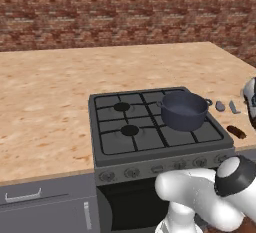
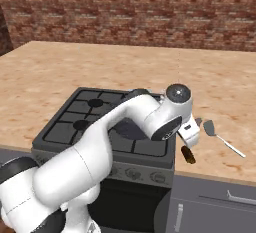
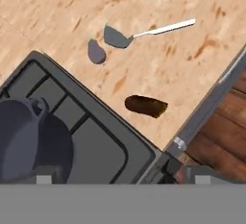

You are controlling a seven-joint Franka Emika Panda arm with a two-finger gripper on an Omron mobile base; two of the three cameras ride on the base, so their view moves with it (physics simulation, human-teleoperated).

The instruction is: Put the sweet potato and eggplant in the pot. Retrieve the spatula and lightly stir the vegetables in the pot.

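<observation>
Sweet potato [image 3: 146, 106] lay on the wooden counter [image 3: 158, 59] near the middle of the hand view: a small oblong lump, dark brown with an orange-brown tint, rounded at both ends, its long axis running roughly left to right in that frame. It sat just beside the stove [image 3: 101, 136] edge but apart from it, free of the gripper. In the left base view the same lump [image 1: 236, 131] showed at the right edge of the frame, on the counter just right of the stove's front corner; in the right base view [image 2: 188, 154] it lay below the hand, near the counter's front edge. Eggplant [image 3: 96, 51], a small grey-purple blob, rested further up the hand view, just beside the spatula [image 3: 144, 31], whose grey blade pointed toward it and whose pale handle ran off to the upper right. Pot [image 1: 184, 110], deep, round, dark blue-grey with small loop handles, stood on the stove's right burners, its inside showing nothing but dark metal. Gripper [image 2: 188, 133] hung above the counter right of the stove, jaws spread wide, nothing between them.
</observation>
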